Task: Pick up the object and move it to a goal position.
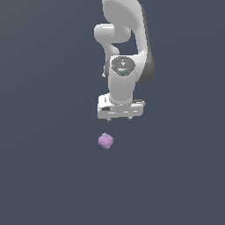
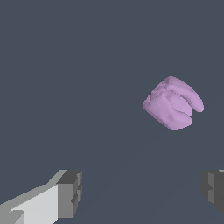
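The object (image 1: 105, 140) is a small lilac-purple bumpy lump lying on the dark grey floor. It also shows in the wrist view (image 2: 173, 103). My white gripper (image 1: 119, 119) hangs above the floor, behind the object and slightly toward the exterior view's right, apart from it. The fingers (image 2: 70, 193) stand wide apart in the wrist view, with nothing between them. The gripper is open and empty.
The white arm (image 1: 125, 52) rises behind the gripper toward the top of the exterior view. The dark grey floor (image 1: 48, 167) spreads all around the object.
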You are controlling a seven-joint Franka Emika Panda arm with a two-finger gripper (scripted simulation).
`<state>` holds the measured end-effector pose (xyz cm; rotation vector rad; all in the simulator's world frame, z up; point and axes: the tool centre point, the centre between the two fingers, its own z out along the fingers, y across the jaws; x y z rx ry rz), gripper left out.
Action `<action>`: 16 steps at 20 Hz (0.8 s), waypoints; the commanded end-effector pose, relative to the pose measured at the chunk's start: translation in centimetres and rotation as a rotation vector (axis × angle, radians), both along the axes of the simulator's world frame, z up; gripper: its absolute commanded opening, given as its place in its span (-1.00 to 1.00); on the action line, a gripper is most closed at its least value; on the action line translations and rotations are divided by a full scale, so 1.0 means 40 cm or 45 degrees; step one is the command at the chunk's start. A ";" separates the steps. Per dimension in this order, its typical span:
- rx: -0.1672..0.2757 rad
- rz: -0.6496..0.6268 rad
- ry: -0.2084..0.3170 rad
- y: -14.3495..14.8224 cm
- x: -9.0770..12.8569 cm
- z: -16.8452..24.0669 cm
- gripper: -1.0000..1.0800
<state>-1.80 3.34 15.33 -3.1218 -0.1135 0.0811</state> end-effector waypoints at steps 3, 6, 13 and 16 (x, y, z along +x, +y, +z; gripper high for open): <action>0.000 -0.008 0.000 -0.003 0.001 -0.001 0.92; -0.001 -0.039 -0.002 -0.008 0.007 -0.006 0.92; -0.005 -0.188 -0.009 -0.034 0.035 -0.032 0.92; -0.008 -0.284 -0.015 -0.052 0.053 -0.048 0.92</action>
